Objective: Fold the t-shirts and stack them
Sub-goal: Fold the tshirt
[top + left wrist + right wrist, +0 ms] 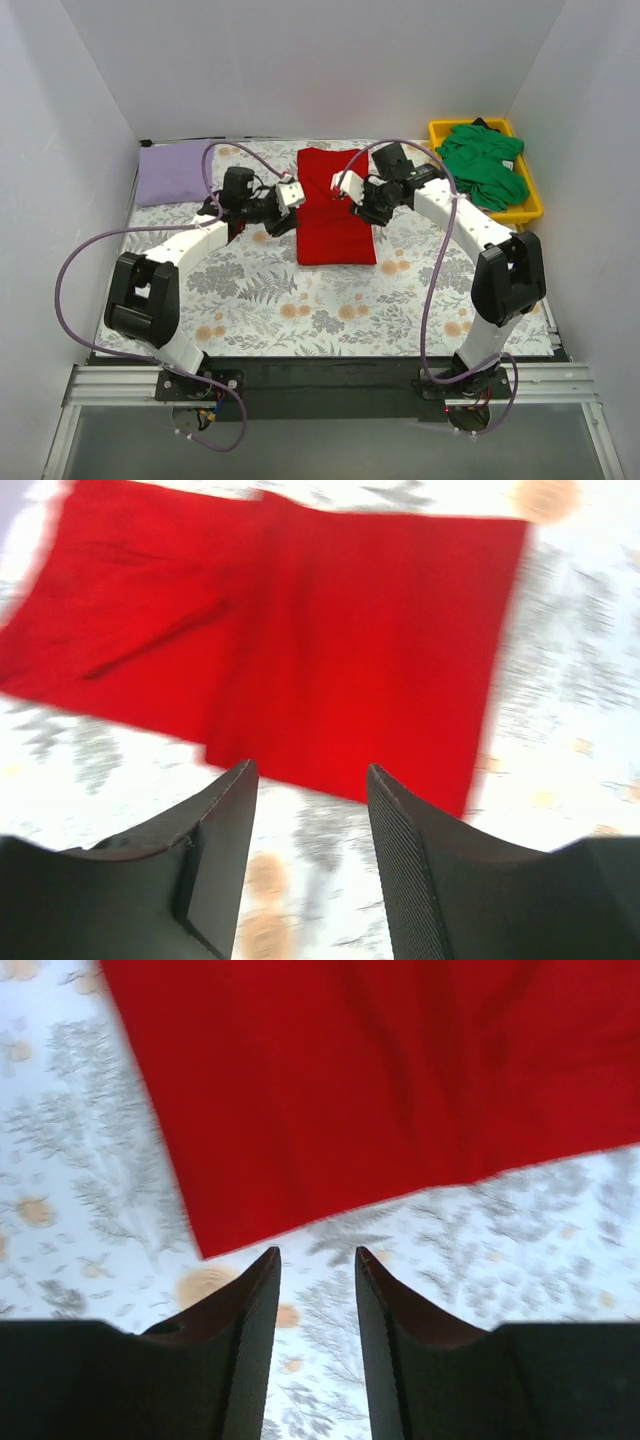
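Top looks down; wrists close, sharing red t-shirt (335, 205).

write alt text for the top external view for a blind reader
A folded red t-shirt lies mid-table on a floral table cloth, with the left gripper and right gripper hovering near its middle, neither holding it. A folded lavender t-shirt sits at far left, and a crumpled green t-shirt fills a yellow tray at far right.

Robot lab test cell: white booth walls (320, 70), arms (150, 300) bolted to aluminium rail (330, 390), cloth-covered table (300, 320).
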`<state>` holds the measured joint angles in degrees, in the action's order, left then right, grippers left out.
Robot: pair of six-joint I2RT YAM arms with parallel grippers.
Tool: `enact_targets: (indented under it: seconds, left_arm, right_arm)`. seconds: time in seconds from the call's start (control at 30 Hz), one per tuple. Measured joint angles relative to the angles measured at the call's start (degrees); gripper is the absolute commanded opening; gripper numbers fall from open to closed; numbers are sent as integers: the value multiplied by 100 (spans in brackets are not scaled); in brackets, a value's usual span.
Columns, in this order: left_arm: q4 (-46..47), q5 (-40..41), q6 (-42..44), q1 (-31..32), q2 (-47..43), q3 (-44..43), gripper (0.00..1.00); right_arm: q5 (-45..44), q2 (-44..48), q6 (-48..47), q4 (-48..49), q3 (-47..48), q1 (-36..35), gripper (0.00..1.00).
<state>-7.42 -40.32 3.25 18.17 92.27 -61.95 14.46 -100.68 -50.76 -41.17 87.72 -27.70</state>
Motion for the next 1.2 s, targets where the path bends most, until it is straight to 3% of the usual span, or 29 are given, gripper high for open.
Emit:
enact_targets:
  seconds: [0.17, 0.37, 0.67, 0.87, 1.2]
  left_arm:
    - [28, 87, 177, 623, -55, 914, 49]
    - [216, 317, 339, 962, 59, 1375, 49]
    - [706, 651, 662, 1069, 352, 1576, 47]
    - [772, 728, 841, 1071, 553, 1576, 22]
    - [828, 730, 940, 1071, 597, 1552, 23]
  right_arm:
    - [197, 50, 162, 315, -1268, -448, 52]
    - [-87, 59, 197, 776, -2455, -831, 52]
    - [-415, 70, 195, 1565, -2577, -800, 47]
    - [-319, 444, 188, 1368, -2459, -782, 47]
    - [-177, 280, -133, 1327, -2247, -590, 47]
